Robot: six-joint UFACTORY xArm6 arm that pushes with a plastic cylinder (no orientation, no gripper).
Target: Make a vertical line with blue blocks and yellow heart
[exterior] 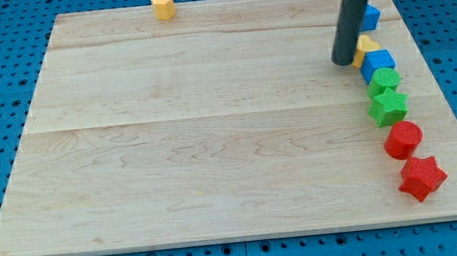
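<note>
Blocks lined the wooden board point(212, 129) along the view's right edge, my tip point(343, 62) beside them.

There was no claw to read, only the rod. From the top: a blue block point(370, 17) partly hidden behind the rod, the yellow heart point(365, 46) touching my tip's right, a blue cube point(378, 61), two green blocks point(386, 94), a red cylinder point(403, 139), a red star point(422, 177). A yellow hexagonal block point(164, 5) sat apart at the top edge.
</note>
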